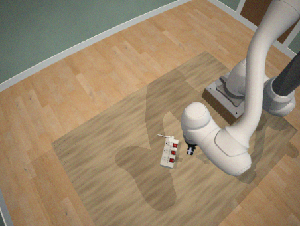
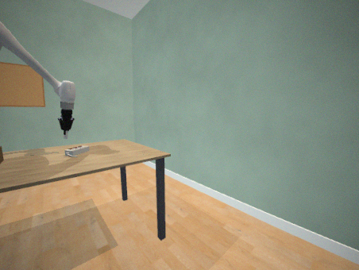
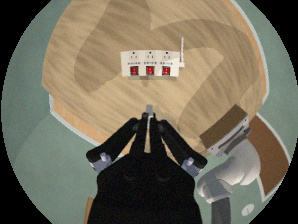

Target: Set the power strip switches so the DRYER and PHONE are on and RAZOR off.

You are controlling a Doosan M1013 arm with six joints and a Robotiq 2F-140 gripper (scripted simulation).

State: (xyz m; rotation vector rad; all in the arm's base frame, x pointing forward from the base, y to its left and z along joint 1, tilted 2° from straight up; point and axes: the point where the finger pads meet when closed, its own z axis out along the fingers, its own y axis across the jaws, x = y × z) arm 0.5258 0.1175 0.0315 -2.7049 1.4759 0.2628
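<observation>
Wooden table (image 2: 131,152) with dark legs (image 2: 160,198), standing on a light plank floor (image 1: 83,73). Green walls (image 2: 246,99), pale baseboard (image 2: 278,222) along the bottom. Orange-brown board (image 2: 20,89) on the far wall. Shadows across the table.

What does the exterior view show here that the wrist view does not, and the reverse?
Only the exterior view shows the air gap between the shut gripper and the power strip, plus the table's legs and the floor.

Only the wrist view shows the strip's three red switches side by side and the fingertips pressed together, holding nothing.

Both show the strip lying flat on the table, untouched.
</observation>
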